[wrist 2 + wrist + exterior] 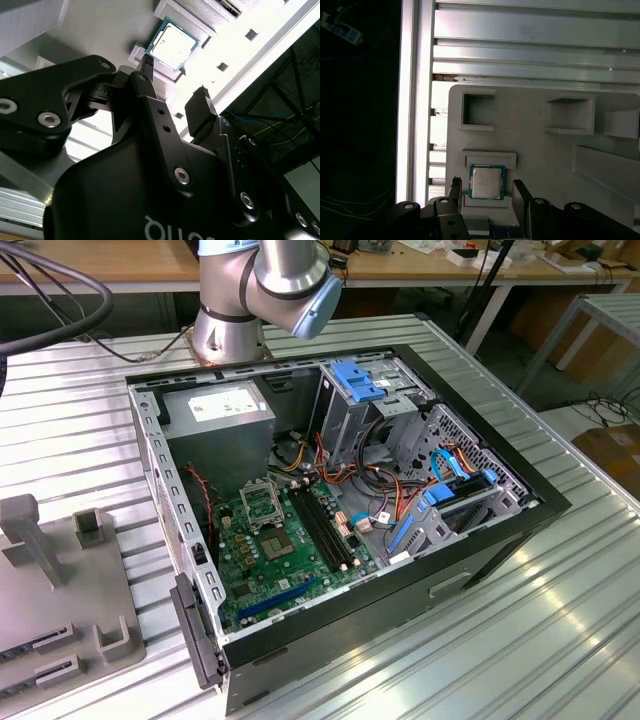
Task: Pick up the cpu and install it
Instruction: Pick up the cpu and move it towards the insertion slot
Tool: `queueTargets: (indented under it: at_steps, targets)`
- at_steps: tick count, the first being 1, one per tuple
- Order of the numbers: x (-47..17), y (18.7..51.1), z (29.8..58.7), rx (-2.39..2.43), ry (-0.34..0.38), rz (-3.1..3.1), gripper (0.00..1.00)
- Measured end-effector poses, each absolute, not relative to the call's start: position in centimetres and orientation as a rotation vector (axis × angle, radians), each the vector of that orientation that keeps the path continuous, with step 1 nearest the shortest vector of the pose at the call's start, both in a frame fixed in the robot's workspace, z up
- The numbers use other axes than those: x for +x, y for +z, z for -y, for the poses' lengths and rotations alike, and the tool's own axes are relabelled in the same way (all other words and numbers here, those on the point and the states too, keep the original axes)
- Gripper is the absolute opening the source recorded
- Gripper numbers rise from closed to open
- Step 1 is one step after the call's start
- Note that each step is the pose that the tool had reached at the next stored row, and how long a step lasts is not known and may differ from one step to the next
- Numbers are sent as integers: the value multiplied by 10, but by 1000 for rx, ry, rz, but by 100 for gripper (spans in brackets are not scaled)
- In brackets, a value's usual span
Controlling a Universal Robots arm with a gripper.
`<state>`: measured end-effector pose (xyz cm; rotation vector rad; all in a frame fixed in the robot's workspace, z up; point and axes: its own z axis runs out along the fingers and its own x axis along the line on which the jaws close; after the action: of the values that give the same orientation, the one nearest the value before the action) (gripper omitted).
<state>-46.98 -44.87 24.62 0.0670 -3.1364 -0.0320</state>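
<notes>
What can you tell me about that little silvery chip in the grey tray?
The cpu is a thin, flat square chip: a pale silvery metal face on a greenish board that shows as a narrow rim. It lies flat, face up, in a shallow recess of the grey tray. The gripper hangs over it, jaws open to either side, not gripping it.

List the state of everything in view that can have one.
cpu: lying flat in a holder recess, not gripped.
gripper: open, fingers straddling the cpu.
holder: carries the cpu; another square recess is empty.
case: on its side, side panel off, inside exposed.
socket: dark centre, no cpu in it.
</notes>
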Motion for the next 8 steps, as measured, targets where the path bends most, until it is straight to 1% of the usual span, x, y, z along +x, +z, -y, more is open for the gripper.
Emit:
queueTargets:
  at_steps: [8]
  targets:
    - [-470,238,449,67,-29,3136,53]
